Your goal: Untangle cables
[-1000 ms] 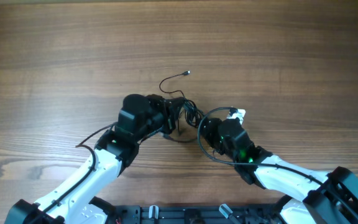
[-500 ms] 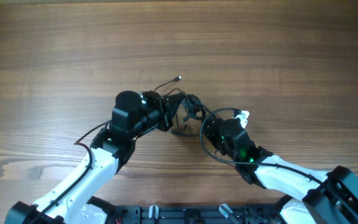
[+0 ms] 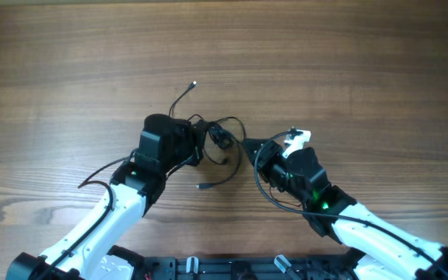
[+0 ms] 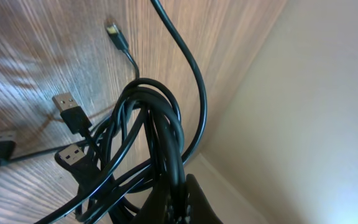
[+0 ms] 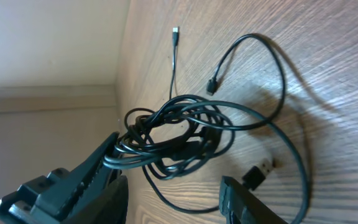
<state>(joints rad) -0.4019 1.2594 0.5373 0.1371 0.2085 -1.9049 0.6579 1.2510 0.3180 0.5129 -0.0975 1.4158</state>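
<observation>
Pinching the knot of cables (image 3: 220, 140) at its left side, the left end effector (image 3: 195, 142) is clamped shut on several strands at once. Its wrist view shows the black cords bunched together where they enter the fingers. The clump hangs above the middle of the wooden worktop (image 3: 364, 62), between the two arms. The right end effector (image 3: 264, 154) is just beside the clump's right edge, its fingers apparently parted and no cord pinched between them.

Free tails trail out of the knot. One ends in a small connector (image 3: 194, 82) toward the far side, and another ends in a plug (image 3: 201, 187) toward the near side. Flat USB plugs (image 4: 67, 111) hang above the wood beside the knot.

These cords should be light, limp and fairly slick, so they will follow any pull but slide through a loose grip. The plugs are the stiff parts and are likely to snag inside loops. A free tail just behind its plug looks the best hold, drawn gently away from the pinned side.
</observation>
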